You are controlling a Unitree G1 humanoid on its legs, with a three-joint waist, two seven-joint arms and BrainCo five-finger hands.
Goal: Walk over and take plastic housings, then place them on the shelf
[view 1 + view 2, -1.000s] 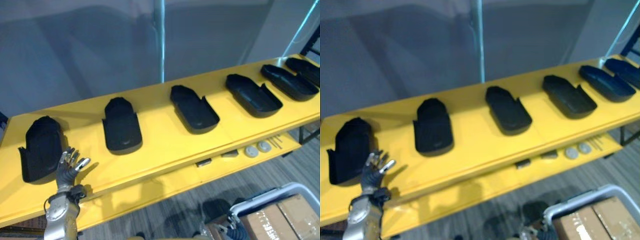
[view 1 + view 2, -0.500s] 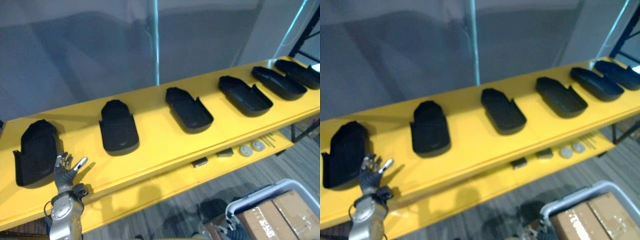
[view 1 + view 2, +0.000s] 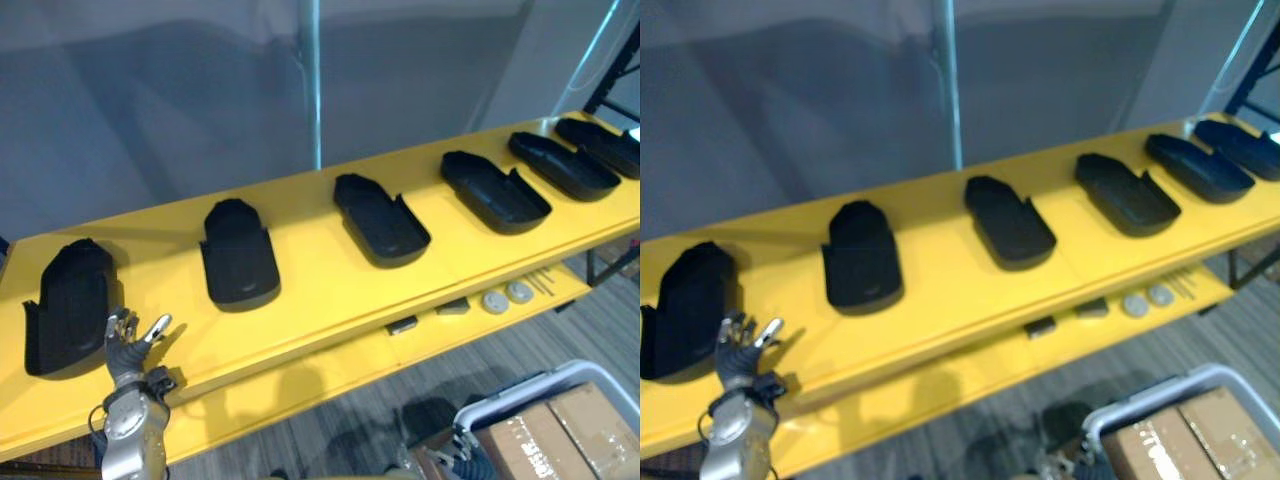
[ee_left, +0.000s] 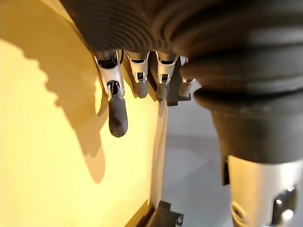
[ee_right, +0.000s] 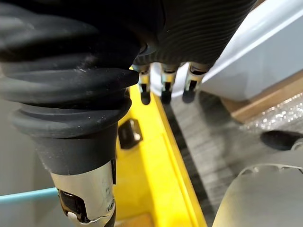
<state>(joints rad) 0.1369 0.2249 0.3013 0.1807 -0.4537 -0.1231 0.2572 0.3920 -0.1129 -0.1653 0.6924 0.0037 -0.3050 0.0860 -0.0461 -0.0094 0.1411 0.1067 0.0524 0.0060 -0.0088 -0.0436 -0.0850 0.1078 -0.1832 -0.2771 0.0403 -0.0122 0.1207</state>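
Several black plastic housings lie in a row on the yellow shelf (image 3: pixel 320 285). The leftmost housing (image 3: pixel 68 305) is nearest, followed by a second housing (image 3: pixel 238 253) and a third housing (image 3: pixel 380 217), with more running to the far right. My left hand (image 3: pixel 128 345) is raised at the shelf's front edge, just right of the leftmost housing and apart from it. It is open, fingers spread, and holds nothing. In the left wrist view its fingers (image 4: pixel 117 113) hang over bare yellow surface. My right hand (image 5: pixel 164 90) hangs open and empty beside the bin of cardboard boxes.
A metal pole (image 3: pixel 312 80) rises behind the shelf against a grey wall. The lower ledge carries round discs (image 3: pixel 505 297) and small dark blocks (image 3: pixel 403 325). A white bin holding cardboard boxes (image 3: pixel 560 430) stands on the floor at lower right.
The view has shifted a little. My left hand has sunk slightly and stays open beside the leftmost housing. The housings have not moved.
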